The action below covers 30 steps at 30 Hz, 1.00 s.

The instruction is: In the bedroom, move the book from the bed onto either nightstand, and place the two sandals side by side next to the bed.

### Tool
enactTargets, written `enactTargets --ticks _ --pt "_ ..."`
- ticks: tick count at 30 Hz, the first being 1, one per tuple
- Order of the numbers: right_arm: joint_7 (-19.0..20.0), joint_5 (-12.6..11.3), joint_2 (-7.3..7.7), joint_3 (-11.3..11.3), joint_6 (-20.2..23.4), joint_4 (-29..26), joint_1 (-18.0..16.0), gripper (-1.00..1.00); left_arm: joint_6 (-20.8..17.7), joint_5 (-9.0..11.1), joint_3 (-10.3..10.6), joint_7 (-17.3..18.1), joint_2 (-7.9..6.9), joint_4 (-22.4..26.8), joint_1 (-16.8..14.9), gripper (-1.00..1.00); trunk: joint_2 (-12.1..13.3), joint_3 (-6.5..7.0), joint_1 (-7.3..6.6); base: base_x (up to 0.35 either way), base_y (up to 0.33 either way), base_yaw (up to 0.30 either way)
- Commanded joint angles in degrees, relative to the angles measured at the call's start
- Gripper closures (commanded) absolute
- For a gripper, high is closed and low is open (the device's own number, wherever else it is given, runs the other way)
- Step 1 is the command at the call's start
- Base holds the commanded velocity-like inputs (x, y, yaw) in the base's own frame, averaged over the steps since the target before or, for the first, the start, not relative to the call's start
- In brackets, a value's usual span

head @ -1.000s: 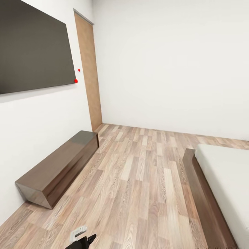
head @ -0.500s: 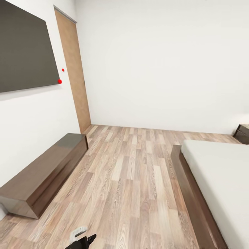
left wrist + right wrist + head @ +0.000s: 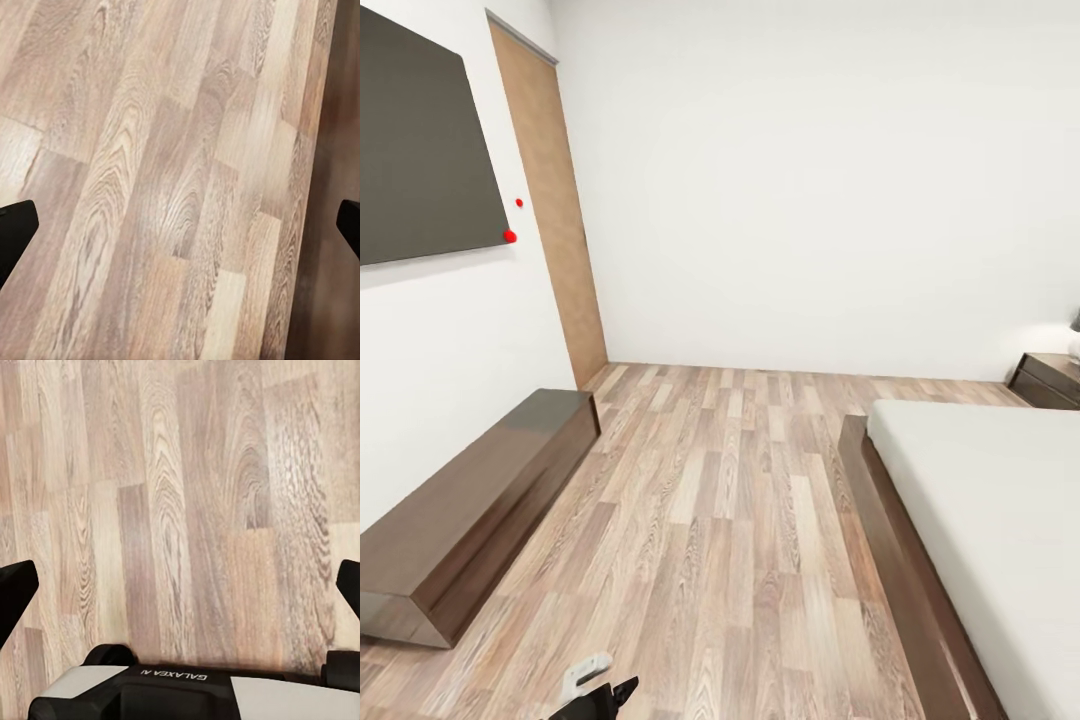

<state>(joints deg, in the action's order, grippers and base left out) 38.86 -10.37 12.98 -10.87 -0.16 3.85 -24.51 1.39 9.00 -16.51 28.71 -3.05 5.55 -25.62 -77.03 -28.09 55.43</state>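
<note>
Seemingly nothing is done yet: both claws, left claw (image 3: pixel 180 225) and right claw (image 3: pixel 180 585), spread empty over floor; bed (image 3: pixel 980 500) at three o'clock, nightstand (image 3: pixel 1048 380) beyond.

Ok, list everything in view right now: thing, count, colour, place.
bed: one, whitish mattress, dark brown frame, right.
nightstand: one, dark brown, far right, beyond the bed.
low cabinet: one, dark brown, along the left wall.
dark panel: one, black-grey, on the left wall.
door: one, light brown, far left corner.
floor: wood planks, centre.
left pincer: black fingers, open over the planks.
right pincer: black fingers, open over the planks.
</note>
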Motion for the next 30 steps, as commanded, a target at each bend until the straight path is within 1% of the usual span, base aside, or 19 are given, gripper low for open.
enactTargets --ticks 1,14,18,30 --pt "0.31 -0.49 0.02 -0.02 -0.02 0.26 -0.10 -1.00 0.10 0.49 0.17 0.21 -0.02 -0.10 -0.05 -1.00 -0.03 -0.05 0.00 0.000 0.000 -0.003" --pt "0.31 -0.41 -0.01 0.05 -0.02 0.29 -0.10 -1.00 0.10 0.49 0.17 0.21 -0.02 -0.10 -0.05 -1.00 -0.03 0.60 0.00 0.016 0.000 0.000" --pt "0.08 -0.12 -0.20 0.06 -0.02 0.27 -0.10 -1.00 0.10 0.49 0.17 0.21 0.02 -0.10 -0.05 -1.00 -0.03 0.62 0.00 0.277 0.000 0.000" --pt "0.10 -0.09 -0.11 0.06 -0.02 0.22 -0.10 -1.00 0.35 0.41 0.38 -0.24 0.05 -0.04 -0.05 -1.00 -0.03 0.62 0.00 0.330 0.000 0.000"
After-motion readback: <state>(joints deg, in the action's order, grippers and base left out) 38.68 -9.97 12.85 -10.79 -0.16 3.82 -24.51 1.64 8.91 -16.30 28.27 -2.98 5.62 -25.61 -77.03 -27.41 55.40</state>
